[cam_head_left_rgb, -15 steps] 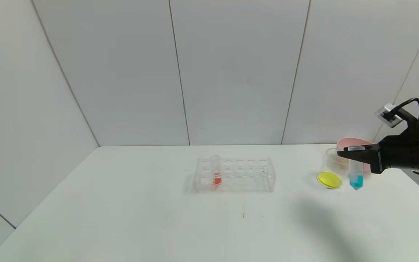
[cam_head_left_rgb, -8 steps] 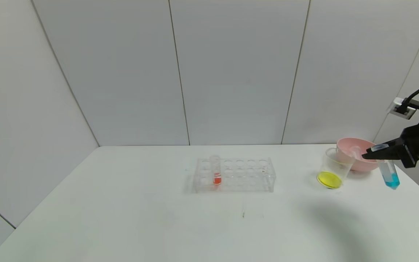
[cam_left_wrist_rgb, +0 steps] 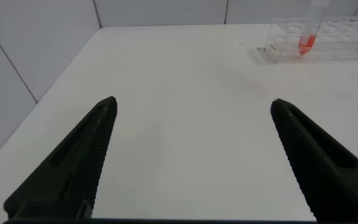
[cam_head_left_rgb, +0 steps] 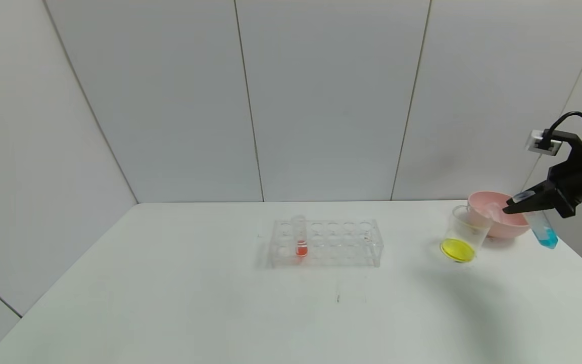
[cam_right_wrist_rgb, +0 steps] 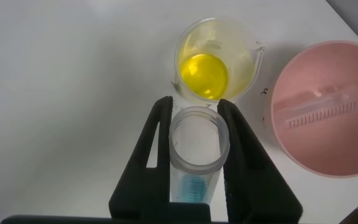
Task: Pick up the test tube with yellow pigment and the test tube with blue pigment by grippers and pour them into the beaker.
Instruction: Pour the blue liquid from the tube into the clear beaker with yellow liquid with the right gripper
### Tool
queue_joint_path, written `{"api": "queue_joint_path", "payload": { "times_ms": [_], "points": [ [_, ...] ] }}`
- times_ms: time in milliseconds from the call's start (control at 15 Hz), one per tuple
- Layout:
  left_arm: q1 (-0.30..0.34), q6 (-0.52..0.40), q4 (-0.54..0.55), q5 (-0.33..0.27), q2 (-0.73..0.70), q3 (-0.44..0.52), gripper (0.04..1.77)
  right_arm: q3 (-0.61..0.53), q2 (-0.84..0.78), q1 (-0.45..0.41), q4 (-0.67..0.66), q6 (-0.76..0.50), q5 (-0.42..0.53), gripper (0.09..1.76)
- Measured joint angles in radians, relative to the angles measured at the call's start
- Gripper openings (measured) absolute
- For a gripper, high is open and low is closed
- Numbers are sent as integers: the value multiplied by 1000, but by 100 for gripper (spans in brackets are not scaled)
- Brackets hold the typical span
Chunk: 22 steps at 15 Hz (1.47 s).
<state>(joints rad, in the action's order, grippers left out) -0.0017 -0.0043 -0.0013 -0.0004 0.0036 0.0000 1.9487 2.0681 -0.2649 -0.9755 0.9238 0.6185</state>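
My right gripper [cam_head_left_rgb: 511, 208] [cam_right_wrist_rgb: 194, 106] is shut on the test tube with blue pigment [cam_head_left_rgb: 544, 232] [cam_right_wrist_rgb: 194, 146], gripping it near its open rim. The tube hangs tilted above the table's right edge, mouth toward the pink bowl, with blue liquid in its tip. The beaker [cam_head_left_rgb: 465, 233] [cam_right_wrist_rgb: 217, 61] stands just left of the bowl, with yellow liquid in its bottom. No tube holding yellow liquid is in view. My left gripper [cam_left_wrist_rgb: 192, 102] hovers open over bare table and holds nothing.
A pink bowl [cam_head_left_rgb: 497, 225] [cam_right_wrist_rgb: 303, 146] with an empty clear tube [cam_right_wrist_rgb: 319, 106] lying in it sits behind the beaker. A clear rack [cam_head_left_rgb: 341, 243] [cam_left_wrist_rgb: 347, 43] at mid-table holds an orange-red tube [cam_head_left_rgb: 300, 237] [cam_left_wrist_rgb: 308, 34]. The table's right edge is close.
My right gripper carried the blue tube rightward from in front of the beaker to beyond the pink bowl, then rose a little; the tube went from upright to tilted.
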Motion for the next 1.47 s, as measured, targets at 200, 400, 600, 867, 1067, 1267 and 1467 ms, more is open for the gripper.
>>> {"api": "queue_joint_path", "payload": {
  "times_ms": [200,400,600,867,1067,1267,1467],
  "points": [
    [0,0,0,0,0,0,176,44,54,20,8,23,-85,55],
    [0,0,0,0,0,0,176,51,72,51,7,5,-158,55],
    [0,0,0,0,0,0,176,52,71,88,-1,-94,-227,55],
    [0,0,0,0,0,0,176,52,67,122,0,-111,-319,55],
    [0,0,0,0,0,0,176,51,63,145,14,-87,-390,55],
    [0,0,0,0,0,0,176,51,63,156,39,15,-408,55],
    [0,0,0,0,0,0,176,51,64,158,45,112,-415,55]
  ]
}}
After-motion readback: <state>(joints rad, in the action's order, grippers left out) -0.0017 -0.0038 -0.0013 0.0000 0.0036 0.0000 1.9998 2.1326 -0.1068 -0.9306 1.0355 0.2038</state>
